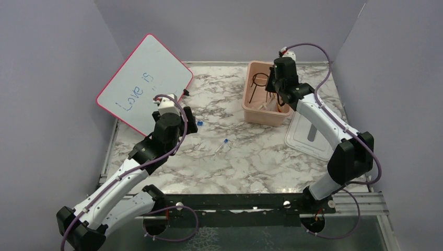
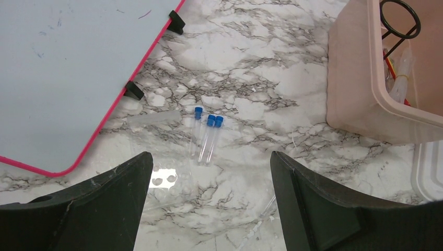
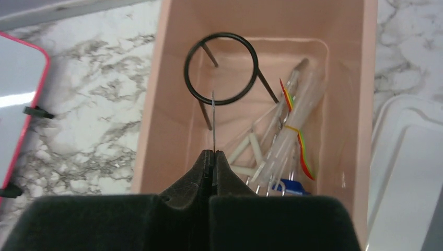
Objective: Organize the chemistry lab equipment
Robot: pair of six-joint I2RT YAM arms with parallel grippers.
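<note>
My right gripper (image 1: 276,98) hangs over the pink tub (image 1: 252,112), shut (image 3: 213,152) on a thin metal piece (image 3: 213,120) seen edge-on. Inside the tub lie the black wire ring stand (image 3: 222,68), the red-yellow rod (image 3: 299,140), clear tubes (image 3: 292,130) and a blue-capped item (image 3: 292,187). My left gripper (image 1: 191,125) is open and empty (image 2: 210,155) above three blue-capped vials (image 2: 211,121) on the marble table. A clear holed plastic piece (image 2: 162,180) lies beside them. Another blue-capped vial (image 1: 225,141) lies mid-table.
The pink-rimmed whiteboard (image 1: 143,83) leans at the back left, close to my left gripper. The tub's white lid (image 1: 313,137) lies flat right of the tub. Grey walls enclose the table on three sides.
</note>
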